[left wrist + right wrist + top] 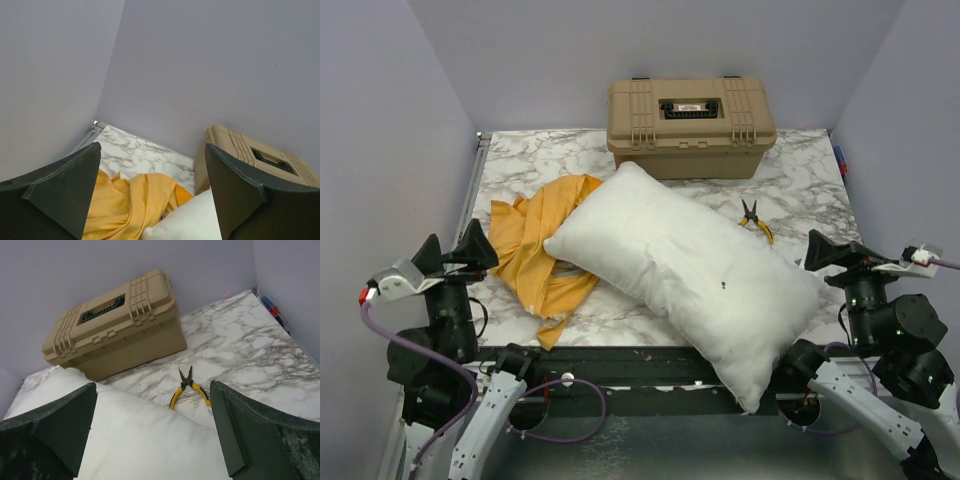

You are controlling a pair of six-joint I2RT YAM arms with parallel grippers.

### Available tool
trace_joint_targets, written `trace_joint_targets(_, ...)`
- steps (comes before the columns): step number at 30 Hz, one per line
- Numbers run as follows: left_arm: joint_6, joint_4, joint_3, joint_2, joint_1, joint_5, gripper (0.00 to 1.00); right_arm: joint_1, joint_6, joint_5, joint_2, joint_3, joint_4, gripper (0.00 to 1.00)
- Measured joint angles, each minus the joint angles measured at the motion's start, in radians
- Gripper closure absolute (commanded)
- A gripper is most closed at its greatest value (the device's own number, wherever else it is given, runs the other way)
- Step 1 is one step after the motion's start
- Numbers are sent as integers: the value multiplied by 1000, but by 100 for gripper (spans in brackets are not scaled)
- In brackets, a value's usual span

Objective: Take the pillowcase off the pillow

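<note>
The white pillow [690, 265] lies bare and diagonal across the marble table, one corner hanging over the front edge. The orange-yellow pillowcase [535, 250] lies crumpled on the table to its left, partly tucked under the pillow's left corner. My left gripper [452, 250] is open and empty, raised at the left edge beside the pillowcase [130, 207]. My right gripper [832, 252] is open and empty, raised at the right edge beside the pillow [145, 440]. The pillow's corner also shows in the left wrist view [187, 220].
A tan toolbox [690, 125] stands at the back centre and also shows in both wrist views [117, 327] [250, 160]. Yellow-handled pliers [753, 218] lie behind the pillow, also in the right wrist view [188, 387]. Grey walls enclose the table.
</note>
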Motion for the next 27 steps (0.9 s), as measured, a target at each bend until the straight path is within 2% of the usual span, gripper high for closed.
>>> trace_joint_targets(7,11,-10,-31,-125,0,-85,14,-1,-3,75,-134,-50,-33,0)
trace_joint_targets(12,8,-22,-80,-151,0,-107,14,-1,-10,96,-226,-117,-29,0)
trace_joint_targets(27,-34,-30,-114,-151,0,-106,14,-1,-14,114,-236,-167,-25,0)
